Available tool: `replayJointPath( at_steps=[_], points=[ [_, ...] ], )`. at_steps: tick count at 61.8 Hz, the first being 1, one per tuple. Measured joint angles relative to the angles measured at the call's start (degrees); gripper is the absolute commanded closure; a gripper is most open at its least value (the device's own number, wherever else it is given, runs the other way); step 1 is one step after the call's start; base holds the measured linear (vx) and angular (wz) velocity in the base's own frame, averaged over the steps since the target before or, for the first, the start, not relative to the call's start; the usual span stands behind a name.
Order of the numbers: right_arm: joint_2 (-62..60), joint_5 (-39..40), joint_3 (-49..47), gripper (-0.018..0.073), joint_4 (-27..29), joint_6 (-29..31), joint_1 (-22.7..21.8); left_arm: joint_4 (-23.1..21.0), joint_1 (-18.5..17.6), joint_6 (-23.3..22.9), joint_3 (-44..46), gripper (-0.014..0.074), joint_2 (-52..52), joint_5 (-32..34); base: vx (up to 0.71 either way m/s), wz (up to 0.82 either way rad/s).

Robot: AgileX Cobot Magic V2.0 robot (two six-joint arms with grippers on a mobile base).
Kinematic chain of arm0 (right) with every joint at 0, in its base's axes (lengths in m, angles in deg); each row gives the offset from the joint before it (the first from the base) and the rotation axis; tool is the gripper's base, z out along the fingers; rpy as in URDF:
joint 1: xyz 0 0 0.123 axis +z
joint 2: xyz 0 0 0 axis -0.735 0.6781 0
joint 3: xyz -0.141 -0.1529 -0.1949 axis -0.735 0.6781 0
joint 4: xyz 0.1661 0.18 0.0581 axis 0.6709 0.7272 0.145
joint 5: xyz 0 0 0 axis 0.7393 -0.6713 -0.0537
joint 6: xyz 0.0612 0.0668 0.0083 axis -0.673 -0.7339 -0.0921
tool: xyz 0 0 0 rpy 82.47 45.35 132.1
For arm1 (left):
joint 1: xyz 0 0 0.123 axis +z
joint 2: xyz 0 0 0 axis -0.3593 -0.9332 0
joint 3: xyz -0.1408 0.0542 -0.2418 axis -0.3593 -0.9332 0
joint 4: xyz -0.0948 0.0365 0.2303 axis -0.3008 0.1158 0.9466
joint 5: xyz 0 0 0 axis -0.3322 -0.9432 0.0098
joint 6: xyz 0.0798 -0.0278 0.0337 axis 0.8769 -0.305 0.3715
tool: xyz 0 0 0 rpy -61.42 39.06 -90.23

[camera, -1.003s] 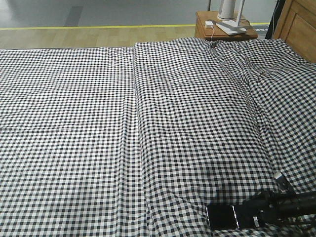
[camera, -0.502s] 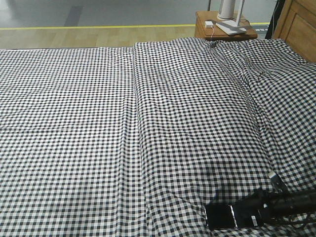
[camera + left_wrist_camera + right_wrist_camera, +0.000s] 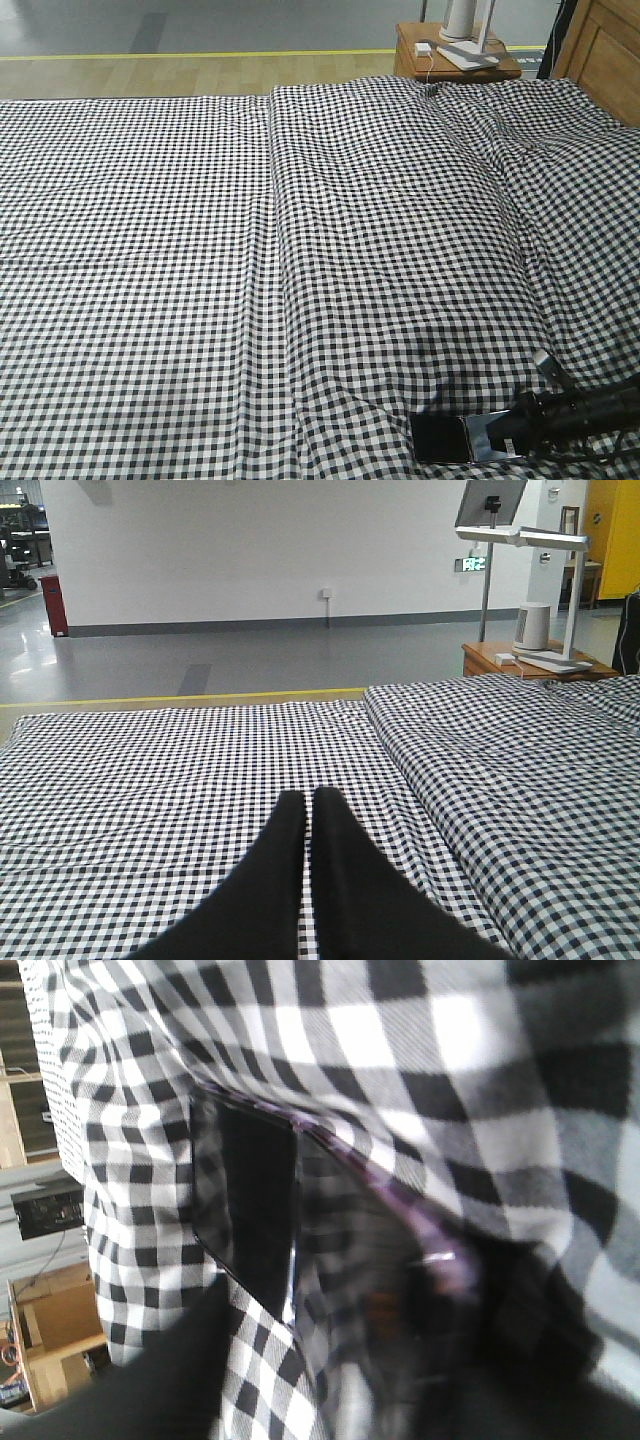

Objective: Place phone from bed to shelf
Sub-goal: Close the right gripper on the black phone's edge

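Phone (image 3: 445,438): near edge of bed (image 3: 300,250), right end, not yet carried
Right pincer (image 3: 515,433): clamped on its end
Left pincer (image 3: 307,798): closed, empty

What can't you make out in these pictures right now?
- Right gripper's hold on the phone: it covers the phone's right end in the front view, and the right wrist view is blurred.
- Lamp on the nightstand: cut off by the front view's top edge.
- Left gripper: outside the front view; only its own wrist camera shows it, shut.
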Motion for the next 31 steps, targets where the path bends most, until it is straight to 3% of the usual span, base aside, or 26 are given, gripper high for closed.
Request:
replayJointPath(
  at_steps=[5, 31],
  points=[
    [0.0, 0.0, 0.0, 0.0576, -0.2, 0.0, 0.0, 0.0, 0.0, 0.0, 0.0, 0.0595, 0.0, 0.0, 0.00, 0.00],
    [-4.3, -0.3, 2.3, 0.0563, -1.1, 0.4, 0.0, 0.0, 0.0, 0.0, 0.0, 0.0595, 0.0, 0.0, 0.00, 0.00]
  ],
)
